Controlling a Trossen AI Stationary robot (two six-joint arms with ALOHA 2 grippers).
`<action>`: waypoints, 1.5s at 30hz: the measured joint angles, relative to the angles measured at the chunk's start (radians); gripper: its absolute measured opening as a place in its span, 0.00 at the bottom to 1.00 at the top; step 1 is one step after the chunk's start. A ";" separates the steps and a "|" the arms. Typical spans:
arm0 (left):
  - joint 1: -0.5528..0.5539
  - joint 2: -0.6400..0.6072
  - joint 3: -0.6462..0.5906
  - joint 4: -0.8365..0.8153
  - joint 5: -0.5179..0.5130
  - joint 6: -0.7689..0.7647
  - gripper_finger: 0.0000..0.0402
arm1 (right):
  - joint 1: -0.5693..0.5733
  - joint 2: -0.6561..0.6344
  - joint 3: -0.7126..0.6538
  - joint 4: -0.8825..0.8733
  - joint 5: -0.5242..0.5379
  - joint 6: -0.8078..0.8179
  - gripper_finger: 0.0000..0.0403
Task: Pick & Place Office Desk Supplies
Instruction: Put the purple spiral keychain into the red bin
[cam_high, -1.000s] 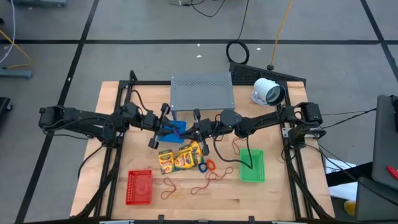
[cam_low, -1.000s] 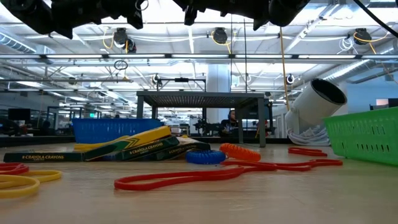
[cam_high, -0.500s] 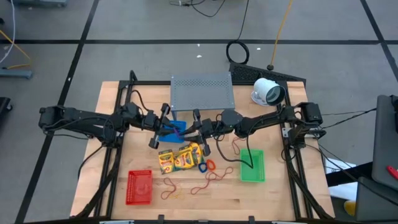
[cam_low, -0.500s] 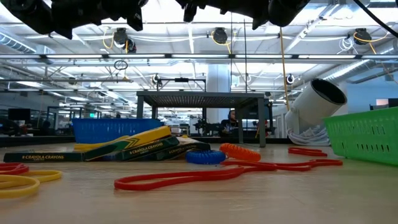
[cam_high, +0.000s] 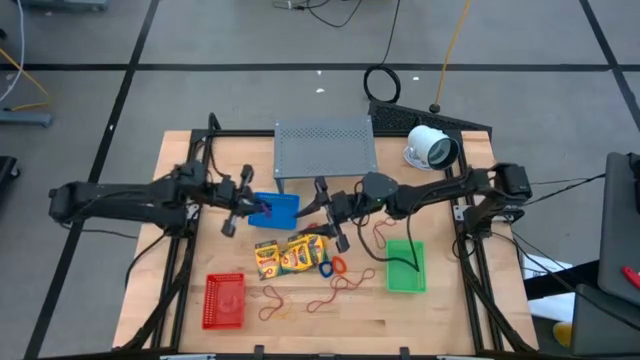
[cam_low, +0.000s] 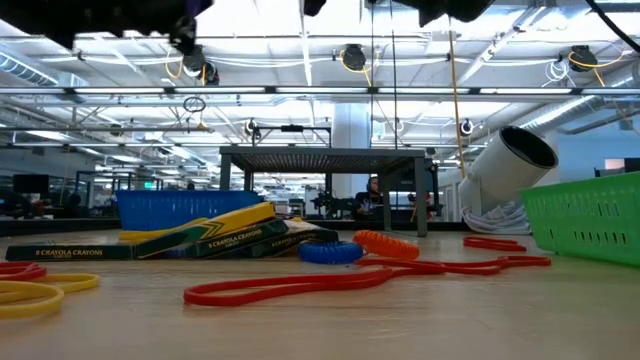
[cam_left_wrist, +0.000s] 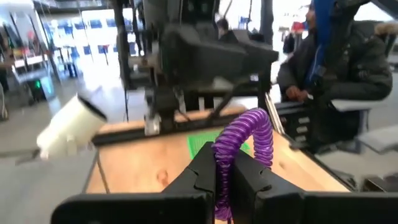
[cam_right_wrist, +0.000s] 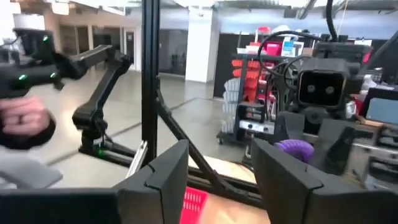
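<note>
The desk (cam_high: 440, 300) is pale wood grain inside a black frame; on it lie 3 flat yellow crayon packs (cam_high: 290, 254), a coiled blue band (cam_high: 325, 268) and a coiled orange band (cam_high: 339, 265) just beside them, and thin red rubber-band loops (cam_high: 340, 290) sprawled flat toward the front; a grey perforated metal stand (cam_high: 326, 146) and a white round camera-like device (cam_high: 431, 148) sit at the back.

The left gripper (cam_high: 234, 203) has its fingers (cam_left_wrist: 200, 180) clenched on a purple spiral band (cam_left_wrist: 239, 146), a springy coil arching up between them; the right gripper (cam_high: 330, 213) has its fingers (cam_right_wrist: 163, 177) released and spread wide, holding nothing.

Compared with 1 second ago, the left arm has drawn back toward its own side, uncovering the blue basket (cam_high: 275, 209), and the right fingers, then closed, have parted; the right arm has pulled back slightly too.

The blue basket is empty; the red basket (cam_high: 224, 300) at the front left and the green basket (cam_high: 406, 266) at the right both show only ribbed plastic floors.
</note>
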 joint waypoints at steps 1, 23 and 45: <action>0.000 -0.041 0.000 -0.063 -0.009 -0.010 0.04 | -0.001 -0.016 0.000 -0.024 0.010 -0.015 0.42; -0.493 -0.174 0.124 -0.881 -0.253 -0.506 0.04 | 0.013 -0.184 -0.157 -0.289 0.612 0.095 0.40; -1.080 0.461 0.260 -0.919 -0.597 -1.206 0.04 | 0.087 -0.206 -0.395 0.015 0.627 0.193 0.40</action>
